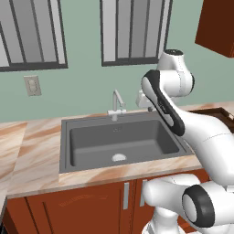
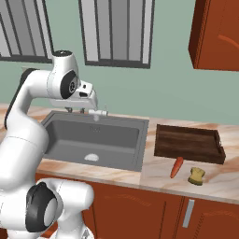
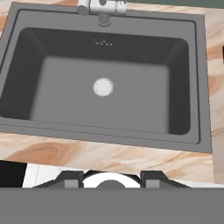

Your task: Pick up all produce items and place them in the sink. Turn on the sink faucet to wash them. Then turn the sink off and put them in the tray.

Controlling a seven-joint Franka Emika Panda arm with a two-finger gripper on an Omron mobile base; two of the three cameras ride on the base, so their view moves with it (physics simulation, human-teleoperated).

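Low right in the right base view, the carrot (image 2: 177, 167) lies on the counter (image 2: 158, 173), long axis steep, tip pointing down-left, beside a yellow sponge (image 2: 196, 176). Behind sits the tray (image 2: 189, 143). At centre left, the gripper (image 2: 76, 110) hangs over the sink (image 2: 93, 140); I can't tell its spread, nothing held.

Sink (image 1: 91, 151): big dark grey rectangular basin, round silver drain at its floor, sunk in marbled beige table, nothing lying in it. Faucet (image 1: 117, 104): slim pale silver, upright, at sink's back rim centre. Carrot (image 2: 177, 167): small red-orange, tapered, lying on table just in front of tray, well right of sink. Tray (image 2: 189, 144): dark brown, low-rimmed, rectangular, flat on table right of sink, nothing in it.
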